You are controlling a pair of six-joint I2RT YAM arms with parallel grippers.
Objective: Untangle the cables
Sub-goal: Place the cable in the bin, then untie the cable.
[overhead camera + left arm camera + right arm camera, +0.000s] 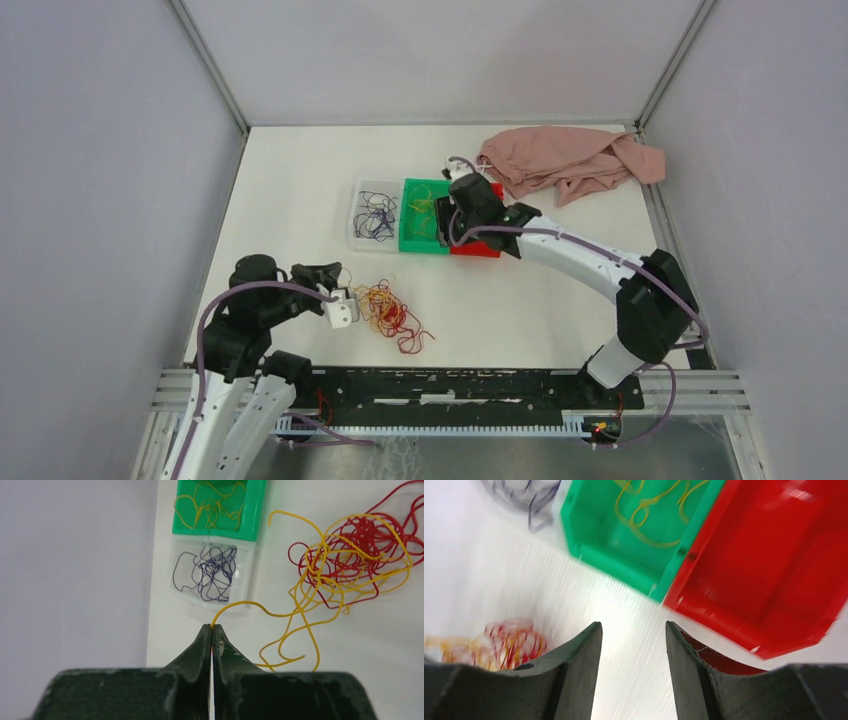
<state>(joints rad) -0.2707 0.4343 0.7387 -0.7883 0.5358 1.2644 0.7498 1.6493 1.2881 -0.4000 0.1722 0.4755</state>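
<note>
While the white table [300, 180] is taken as the base of the cell, both claws are held over it.

Pink cloth [570, 160] is bunched at the far right, beyond and to the right of the right claw [634, 627] and well apart from the left claw [213, 627].

Right claw: the jaws are spread and nothing is gripped; only bare table is seen between them. It is moving fast at the near edge of the bins.
- Red bin [774, 570] is located ahead and to the right of it.
- Green bin [624, 540] is located ahead and to the left, butted against the red one.
- Clear tray [210, 572] is set on the green bin's other side. From the left claw it is seen straight ahead, with the green bin beyond it.

Tangle of cables [350, 560]: red and yellow strands are knotted together in a loose heap on the table. It is found ahead and to the right of the left claw, close by. From the right claw it is well apart and is seen only as a blur low on the left.

Sorted cables: yellow cables [210, 505] are laid in the green bin and purple cables [212, 570] in the clear tray.

Yellow strand [250, 604]: it is arced from the tangle across to the left claw's tips. Left claw is clenched, with the end of that strand pinched between the jaws.
</note>
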